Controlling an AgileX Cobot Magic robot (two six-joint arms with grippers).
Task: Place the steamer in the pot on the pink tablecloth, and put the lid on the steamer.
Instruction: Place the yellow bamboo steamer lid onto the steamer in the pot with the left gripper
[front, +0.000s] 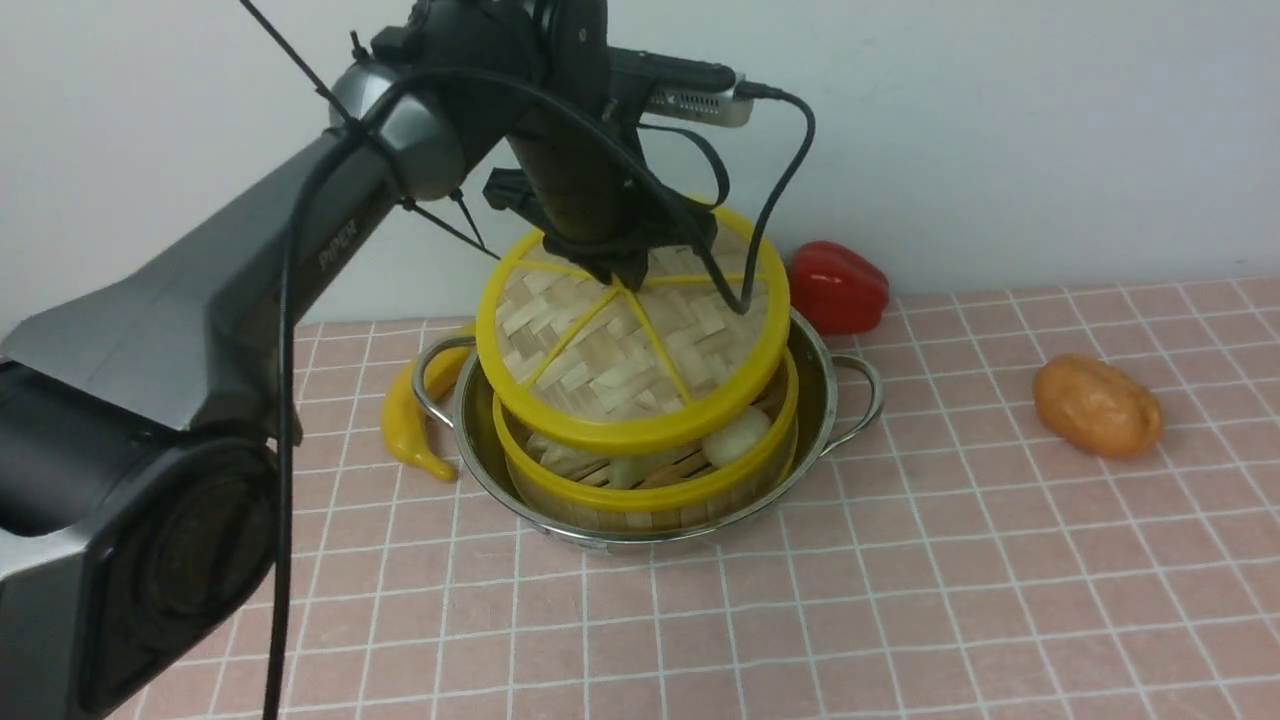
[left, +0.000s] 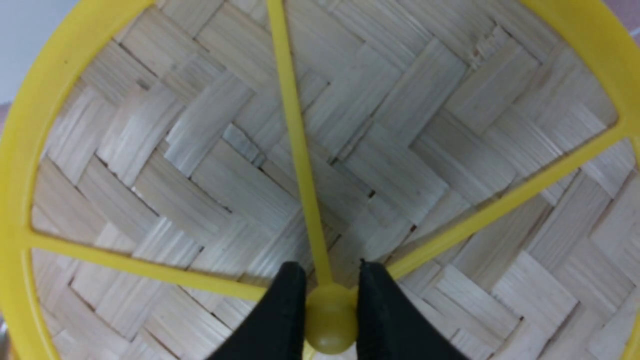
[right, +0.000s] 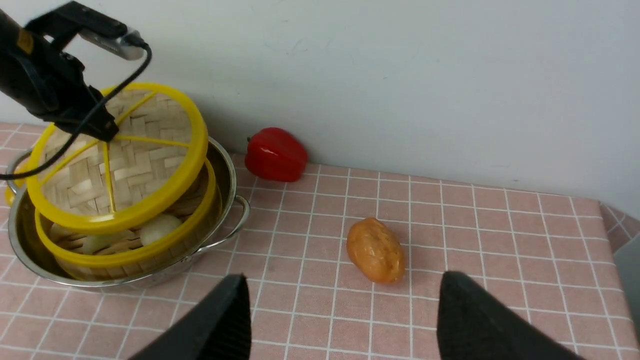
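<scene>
The steel pot (front: 826, 392) stands on the pink tablecloth (front: 900, 580) with the steamer (front: 650, 496) sitting inside it. Pale round food pieces (front: 735, 436) lie in the steamer. The lid (front: 620, 370) hangs tilted just above the steamer, its low edge near the steamer's front rim. My left gripper (front: 625, 270) is shut on the lid's yellow centre hub (left: 330, 320), with a black finger on each side of it; the woven lid (left: 400, 150) fills the left wrist view. My right gripper (right: 344, 280) stands wide open and holds nothing, above the cloth to the right of the pot (right: 226, 172).
A red pepper (front: 838, 285) lies behind the pot by the wall. A brown potato (front: 1097, 405) rests to the right, and a yellow banana (front: 410, 420) lies against the pot's left handle. The cloth's far right corner (right: 612, 220) shows in the right wrist view.
</scene>
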